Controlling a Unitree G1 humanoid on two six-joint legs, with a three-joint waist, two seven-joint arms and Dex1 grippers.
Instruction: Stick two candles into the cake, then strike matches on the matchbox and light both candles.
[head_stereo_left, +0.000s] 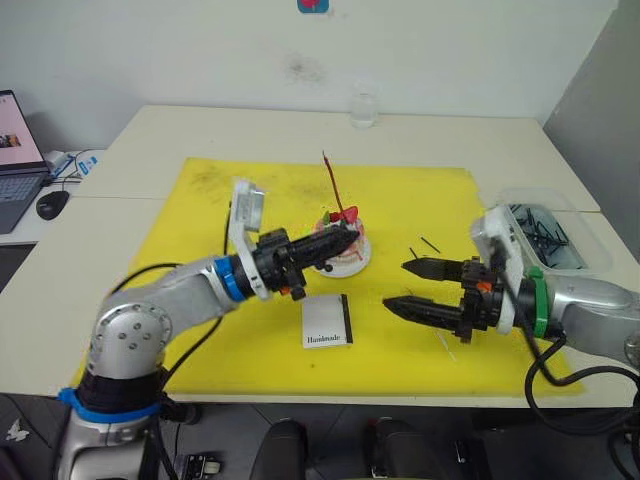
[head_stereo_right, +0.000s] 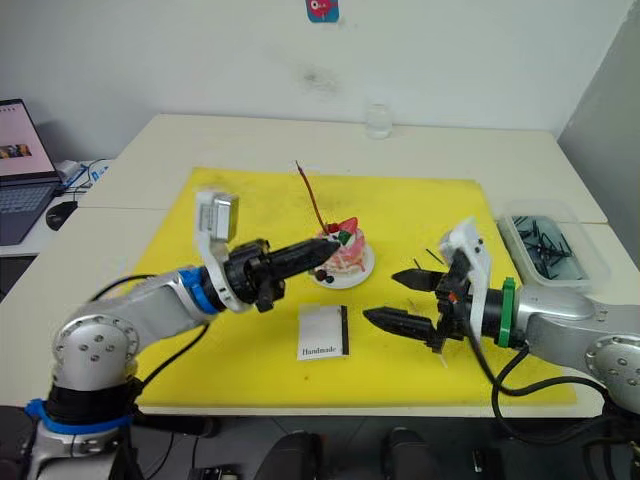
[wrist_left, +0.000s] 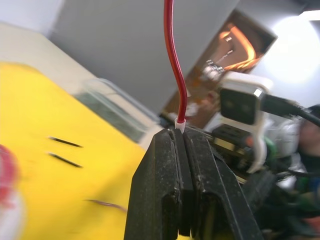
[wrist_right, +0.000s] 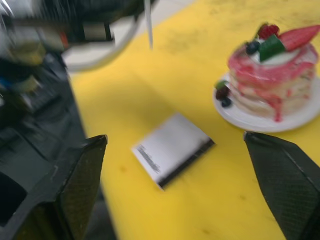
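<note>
Near the front edge of the yellow mat (head_stereo_left: 200, 340), the matchbox (head_stereo_left: 327, 321) lies flat with its black strip toward the right side and "Handmade" toward the front. Just right of it the right gripper (head_stereo_left: 406, 284) hovers over the mat with its two black fingers spread wide and nothing between them; a thin dark stick (head_stereo_right: 443, 352) lies on the mat under it. Behind the matchbox, toward the middle of the mat, the left gripper (head_stereo_left: 347, 238) is pressed closed on the pale lower end of a candle (head_stereo_left: 331, 183), whose thin red stem rises tilted above the fingertips, right at the cake (head_stereo_right: 343, 251). The pink cake sits on its small white plate (head_stereo_right: 350, 277), strawberry on top. Two matches (head_stereo_left: 424, 246) lie on the mat to the right of the plate. Off the mat's right edge, a clear bin (head_stereo_right: 590, 268) holds dark clips. Near the table's far edge stands a glass (head_stereo_left: 363, 109).
</note>
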